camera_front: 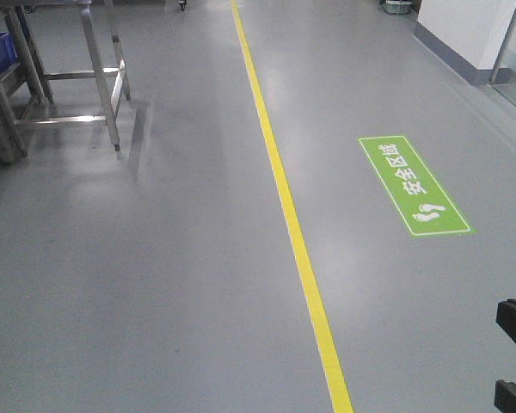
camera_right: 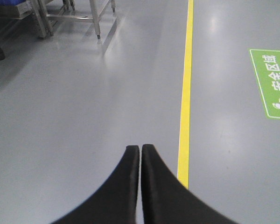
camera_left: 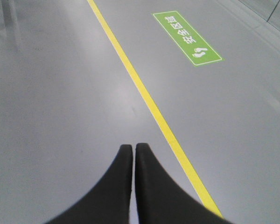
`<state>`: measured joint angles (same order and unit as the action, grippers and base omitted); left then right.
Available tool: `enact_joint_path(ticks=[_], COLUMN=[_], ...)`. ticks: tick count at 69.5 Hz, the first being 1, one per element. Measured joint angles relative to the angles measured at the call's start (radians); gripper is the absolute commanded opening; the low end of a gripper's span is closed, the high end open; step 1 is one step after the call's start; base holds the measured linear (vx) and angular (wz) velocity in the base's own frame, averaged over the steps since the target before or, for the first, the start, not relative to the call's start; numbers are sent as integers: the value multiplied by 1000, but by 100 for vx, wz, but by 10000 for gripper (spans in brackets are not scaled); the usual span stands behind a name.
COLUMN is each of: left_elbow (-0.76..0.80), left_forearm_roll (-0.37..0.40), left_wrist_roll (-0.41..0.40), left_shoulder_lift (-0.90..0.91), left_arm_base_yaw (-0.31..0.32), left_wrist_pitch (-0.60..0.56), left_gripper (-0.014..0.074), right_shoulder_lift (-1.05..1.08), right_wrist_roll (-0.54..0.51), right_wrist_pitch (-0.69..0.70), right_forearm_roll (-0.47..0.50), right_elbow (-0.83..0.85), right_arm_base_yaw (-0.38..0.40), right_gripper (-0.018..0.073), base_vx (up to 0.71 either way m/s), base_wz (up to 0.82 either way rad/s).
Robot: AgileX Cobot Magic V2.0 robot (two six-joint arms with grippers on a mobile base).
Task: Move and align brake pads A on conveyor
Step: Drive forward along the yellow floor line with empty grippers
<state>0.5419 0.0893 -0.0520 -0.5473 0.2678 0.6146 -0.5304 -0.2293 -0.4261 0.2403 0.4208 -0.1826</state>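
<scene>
Grey floor [camera_left: 60, 93] and yellow line [camera_left: 146, 93] lie below left gripper [camera_left: 132, 148] (jaws together).

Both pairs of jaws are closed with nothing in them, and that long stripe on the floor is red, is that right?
Not quite: the stripe is yellow, not red, as the exterior front-facing view shows. The rest holds: the left gripper and right gripper both have their jaws closed with nothing in them.
</scene>
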Motion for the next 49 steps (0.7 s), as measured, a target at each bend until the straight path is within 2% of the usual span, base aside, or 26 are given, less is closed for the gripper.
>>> enact_joint_path(ticks=[49], left_elbow=[0], left_forearm_roll=[0], left_wrist_roll=[0], left_shoulder_lift=[0], left_arm_base_yaw=[0], left_wrist_pitch=[0], left_gripper=[-6], right_shoulder_lift=[0], right_wrist_roll=[0], right_wrist_pitch=[0], right_forearm_roll=[0], right_elbow=[0], right_arm_base_yaw=[0], right_gripper=[-6], base_vx=[52], base_wz=[-3])
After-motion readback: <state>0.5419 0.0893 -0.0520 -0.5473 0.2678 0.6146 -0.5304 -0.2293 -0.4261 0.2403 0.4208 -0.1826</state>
